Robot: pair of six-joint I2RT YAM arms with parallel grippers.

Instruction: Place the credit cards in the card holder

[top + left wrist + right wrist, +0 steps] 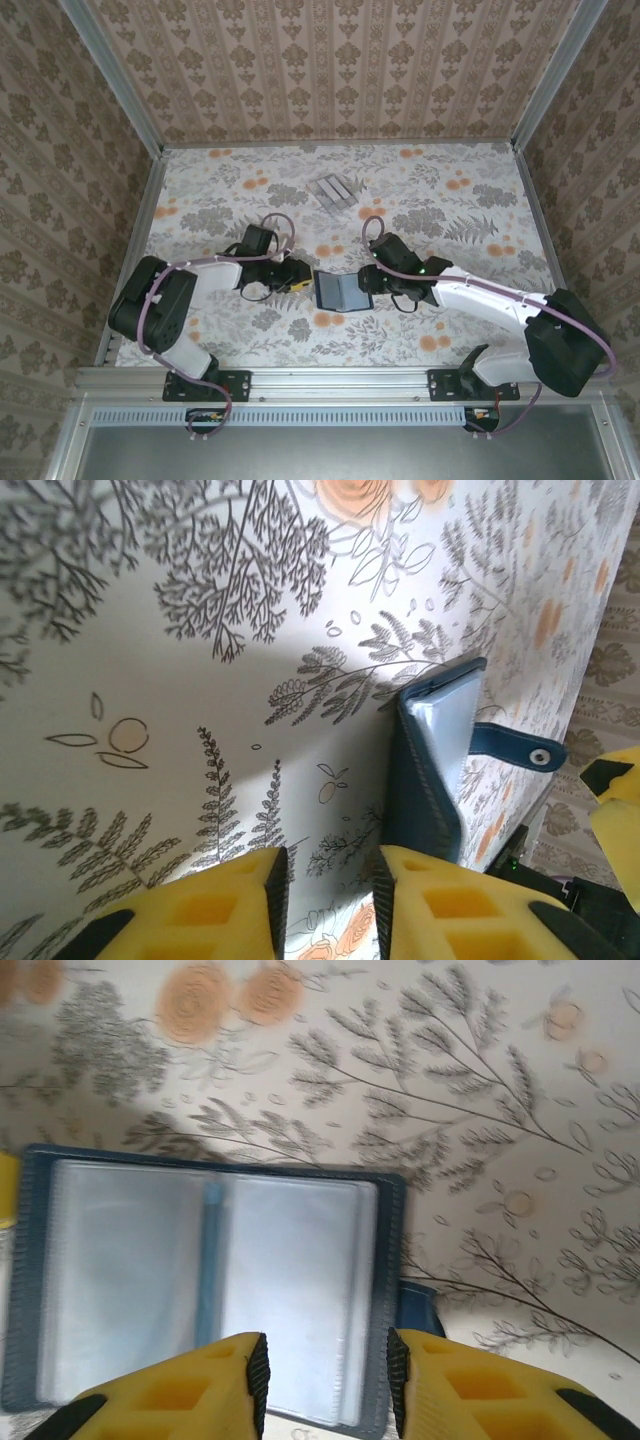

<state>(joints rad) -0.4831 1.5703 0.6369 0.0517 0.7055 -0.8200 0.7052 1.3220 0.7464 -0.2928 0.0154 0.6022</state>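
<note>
The card holder (340,290) lies opened flat on the flowered table between my two grippers, its clear pockets (200,1280) facing up. Its navy tab (415,1305) sticks out on the right side. My left gripper (298,279) stands open just left of the holder, with only tabletop between its fingers (325,905). The holder's navy edge (425,780) rises right beside the right finger. My right gripper (368,283) is open over the holder's right page, whose outer edge lies in the gap between its fingers (327,1385). The credit cards are out of view.
A pale grey slotted rack (333,192) sits farther back near the table's middle. Patterned walls enclose the table on the left, back and right. The right gripper's yellow finger (615,805) shows beyond the holder's tab (515,745).
</note>
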